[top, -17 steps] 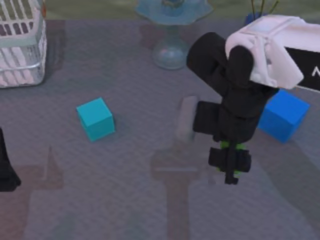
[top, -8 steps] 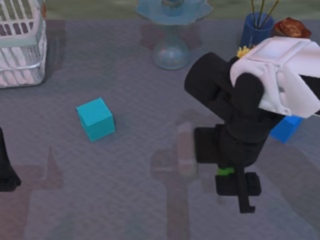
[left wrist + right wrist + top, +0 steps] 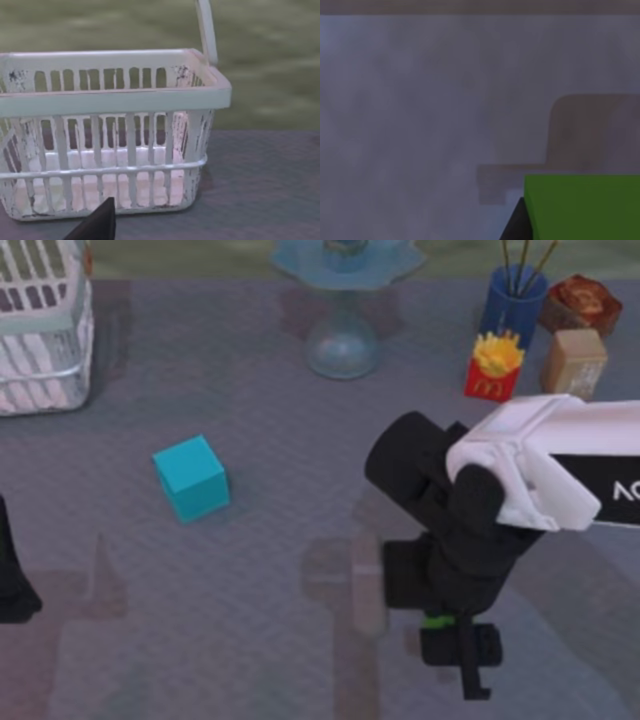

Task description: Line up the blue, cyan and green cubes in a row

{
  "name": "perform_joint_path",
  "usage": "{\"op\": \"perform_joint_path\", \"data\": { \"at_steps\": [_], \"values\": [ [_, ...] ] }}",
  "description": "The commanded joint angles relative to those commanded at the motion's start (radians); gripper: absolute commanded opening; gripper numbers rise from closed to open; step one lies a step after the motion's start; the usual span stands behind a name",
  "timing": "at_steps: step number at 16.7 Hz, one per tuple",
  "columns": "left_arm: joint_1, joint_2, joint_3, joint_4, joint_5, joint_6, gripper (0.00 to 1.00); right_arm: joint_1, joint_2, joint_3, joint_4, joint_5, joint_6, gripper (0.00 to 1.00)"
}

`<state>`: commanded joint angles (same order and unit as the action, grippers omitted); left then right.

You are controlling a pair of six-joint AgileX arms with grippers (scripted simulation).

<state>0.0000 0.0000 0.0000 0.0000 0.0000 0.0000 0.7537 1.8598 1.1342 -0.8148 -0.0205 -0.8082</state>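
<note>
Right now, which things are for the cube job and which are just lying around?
For the job: cyan cube; green cube, held in the right gripper. The blue cube is hidden.
Just lying about: basket, glass stand, blue cup, fries box, two small boxes.

Grey table (image 3: 250, 640) w/ cyan cube (image 3: 191, 477), white basket (image 3: 40, 330), glass stand (image 3: 343, 340), fries box (image 3: 494, 366), blue cup (image 3: 512, 298), 2 boxes.

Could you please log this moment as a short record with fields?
right hand: low over the table's front right, shut on the green cube
left hand: parked at the left edge
cyan cube: on the table, left of centre
blue cube: hidden in every view
basket: back left corner
</note>
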Motion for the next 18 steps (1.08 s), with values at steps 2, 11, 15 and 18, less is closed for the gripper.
{"op": "perform_joint_path", "data": {
  "at_steps": [2,11,15,18],
  "values": [
    [0.000,0.000,0.000,0.000,0.000,0.000,1.00,0.001,0.007,-0.011,0.014,0.000,-0.001,0.00],
    [0.000,0.000,0.000,0.000,0.000,0.000,1.00,0.001,0.007,-0.011,0.014,0.000,-0.001,0.45],
    [0.000,0.000,0.000,0.000,0.000,0.000,1.00,0.001,0.007,-0.011,0.014,0.000,-0.001,0.75],
    [0.000,0.000,0.000,0.000,0.000,0.000,1.00,0.001,0.007,-0.011,0.014,0.000,-0.001,0.98]
  ]
}}
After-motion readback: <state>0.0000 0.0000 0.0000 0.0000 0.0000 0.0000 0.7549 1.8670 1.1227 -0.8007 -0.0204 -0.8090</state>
